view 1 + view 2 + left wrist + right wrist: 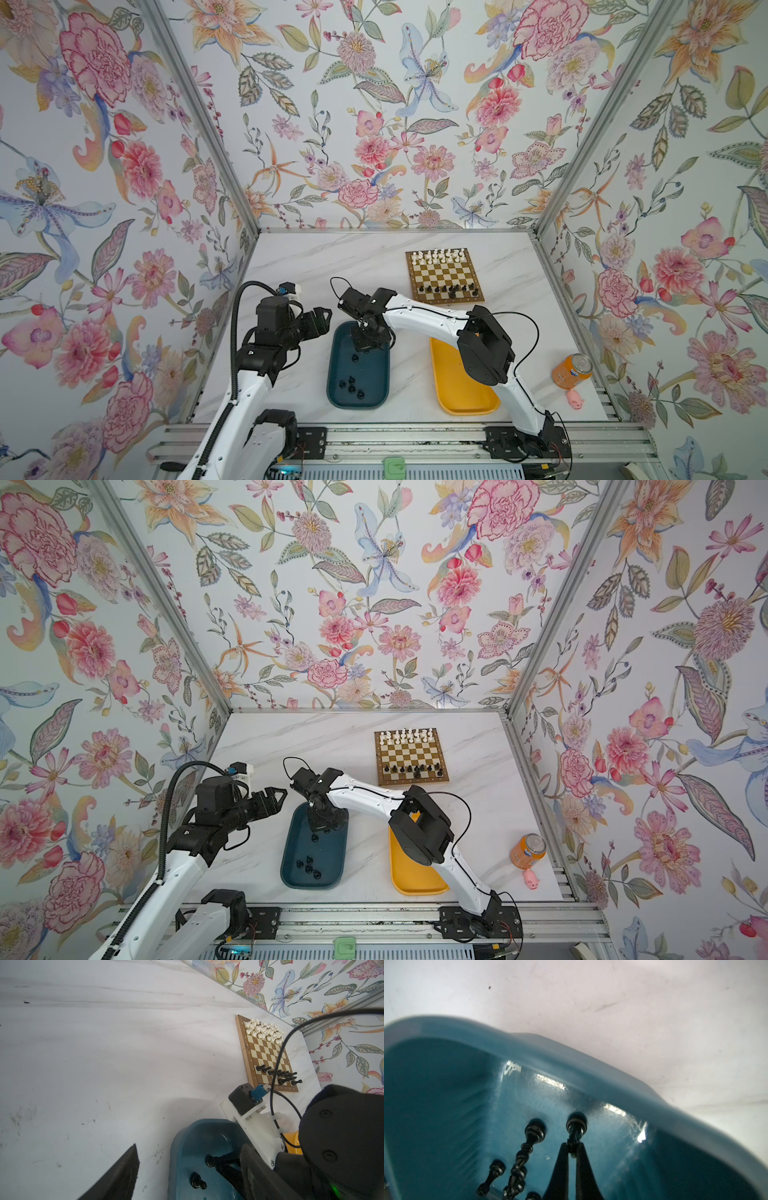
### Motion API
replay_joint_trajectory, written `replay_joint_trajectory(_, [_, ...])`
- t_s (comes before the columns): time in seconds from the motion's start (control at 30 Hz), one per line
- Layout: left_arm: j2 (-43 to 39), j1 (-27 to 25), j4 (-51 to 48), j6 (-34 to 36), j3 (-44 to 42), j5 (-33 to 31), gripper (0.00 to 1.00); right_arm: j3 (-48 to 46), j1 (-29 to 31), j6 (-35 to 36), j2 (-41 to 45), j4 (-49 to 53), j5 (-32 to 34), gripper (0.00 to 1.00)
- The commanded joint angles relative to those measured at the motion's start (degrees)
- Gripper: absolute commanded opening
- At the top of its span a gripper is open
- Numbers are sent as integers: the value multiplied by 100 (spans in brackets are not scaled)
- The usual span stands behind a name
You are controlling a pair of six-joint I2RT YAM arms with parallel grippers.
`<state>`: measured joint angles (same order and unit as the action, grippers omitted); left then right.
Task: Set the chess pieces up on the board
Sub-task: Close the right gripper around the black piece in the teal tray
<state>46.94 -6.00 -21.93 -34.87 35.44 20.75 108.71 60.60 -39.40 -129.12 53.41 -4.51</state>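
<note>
Teal tray [550, 1051] first: lift straight up with the right gripper [573, 1147] clamped on the black chess piece [576, 1124] at its neck, clearing the loose black pieces [534, 1130] alongside. Carry over to the chessboard [444, 276], onto its partly filled near rows. Leave left gripper [325, 319] spread, beside the tray.

Board [444, 275] brown and cream checks, brown border. White pieces [438, 255], black pieces [446, 287]. Teal tray [374, 372], yellow tray [461, 390]. Orange can [571, 371], pink pig [575, 400]. Table [324, 266] white marble, grey veins. Walls [374, 124] floral on white: pink, blue, orange blooms, green leaves. Arms [424, 318] white with black joints.
</note>
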Motion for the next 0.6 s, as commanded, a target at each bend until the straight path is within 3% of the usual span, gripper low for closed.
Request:
replay_joint_trajectory(0.0, [-18, 29, -117, 109, 147, 34, 78, 71, -49, 90, -97, 263, 122, 0])
replay_joint_trajectory(0.57, [265, 120, 266, 102, 218, 121, 81, 76, -318, 256, 697, 525, 417, 0])
